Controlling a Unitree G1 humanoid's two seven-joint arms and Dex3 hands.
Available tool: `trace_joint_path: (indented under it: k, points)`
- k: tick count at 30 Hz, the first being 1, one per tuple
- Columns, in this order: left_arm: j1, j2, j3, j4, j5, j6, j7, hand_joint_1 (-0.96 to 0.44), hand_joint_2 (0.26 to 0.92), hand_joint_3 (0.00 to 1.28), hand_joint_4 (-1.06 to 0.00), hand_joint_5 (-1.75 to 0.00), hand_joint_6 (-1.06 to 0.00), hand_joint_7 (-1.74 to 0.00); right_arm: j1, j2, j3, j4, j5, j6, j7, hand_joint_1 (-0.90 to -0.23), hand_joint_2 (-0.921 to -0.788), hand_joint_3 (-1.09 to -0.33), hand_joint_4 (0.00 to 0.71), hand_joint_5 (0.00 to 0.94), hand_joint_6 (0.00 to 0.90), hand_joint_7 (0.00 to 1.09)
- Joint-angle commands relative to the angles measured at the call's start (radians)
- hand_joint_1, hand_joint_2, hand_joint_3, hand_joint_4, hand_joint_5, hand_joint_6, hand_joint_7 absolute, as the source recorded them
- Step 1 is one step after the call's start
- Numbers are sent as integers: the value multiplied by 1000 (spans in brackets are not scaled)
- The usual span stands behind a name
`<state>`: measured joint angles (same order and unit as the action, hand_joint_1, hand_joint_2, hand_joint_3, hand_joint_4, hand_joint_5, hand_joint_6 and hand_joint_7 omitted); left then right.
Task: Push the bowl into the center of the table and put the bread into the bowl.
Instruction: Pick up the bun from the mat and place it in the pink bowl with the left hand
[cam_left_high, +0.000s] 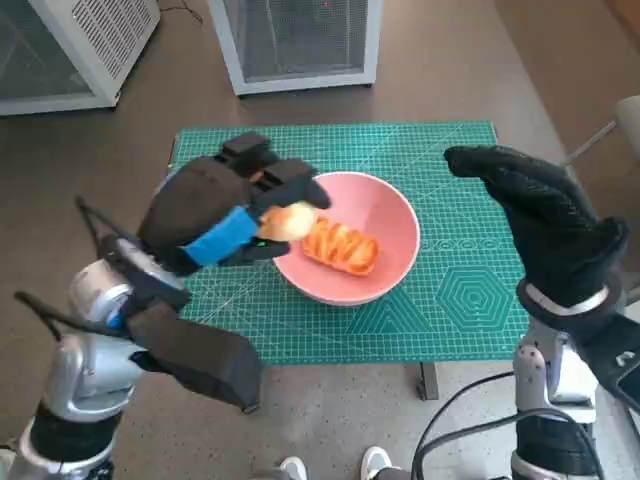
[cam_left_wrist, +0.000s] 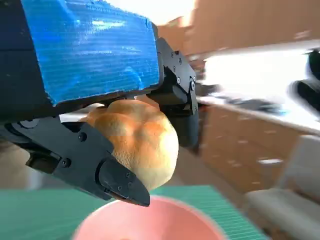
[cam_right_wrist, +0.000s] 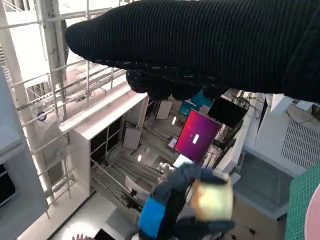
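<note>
A pink bowl (cam_left_high: 385, 215) stands near the middle of the green mat, with a striped orange bread (cam_left_high: 341, 247) lying inside it. My left hand (cam_left_high: 215, 215) hovers over the bowl's left rim and grips a round pale bun (cam_left_high: 287, 221). The left wrist view shows the bun (cam_left_wrist: 137, 140) held between the black fingers (cam_left_wrist: 117, 182) just above the bowl's rim (cam_left_wrist: 150, 220). My right hand (cam_left_high: 545, 215) is raised at the right of the bowl, holding nothing, fingers stretched out. The right wrist view shows the glove (cam_right_wrist: 210, 47) and, far off, the left hand with the bun (cam_right_wrist: 212, 200).
The green cutting mat (cam_left_high: 450, 300) covers the small table. Two white wire-mesh cabinets (cam_left_high: 300, 40) stand on the floor beyond the table. Cables hang by my right arm near the table's front right corner. Shoe tips (cam_left_high: 375, 462) show below the front edge.
</note>
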<state>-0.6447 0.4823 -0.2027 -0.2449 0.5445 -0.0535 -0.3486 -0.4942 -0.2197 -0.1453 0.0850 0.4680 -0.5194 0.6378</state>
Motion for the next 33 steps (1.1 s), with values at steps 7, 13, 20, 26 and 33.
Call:
trace_joint_path:
  k: [7,13,20,26,33]
  points:
    - [-120,-84,-82,210,-7,-52,-14,1,918,35,-751,-1201,-661,-1030,22,0,3,-2,-2,6,10,-514,-921,-498,383,0,71,576]
    - [-131,-111,-111,248,8,-6,-53,1,920,58,-720,-1226,-631,-1073,29,-1,0,-10,-7,6,2,-513,-921,-499,382,0,68,582]
    - [-115,-118,-148,299,38,3,-49,1,920,98,-663,-1252,-588,-1151,33,2,-3,-16,-15,1,-8,-512,-921,-500,381,0,63,589]
    - [-93,-121,-162,317,53,31,-60,-18,857,159,-449,-653,-379,-796,29,7,1,-8,-24,-7,-14,-508,-921,-504,381,0,61,594]
    - [-71,-96,-173,286,99,24,-51,-303,875,63,-328,-56,-269,-370,22,11,8,-2,-27,-12,-18,-505,-921,-511,381,0,59,599]
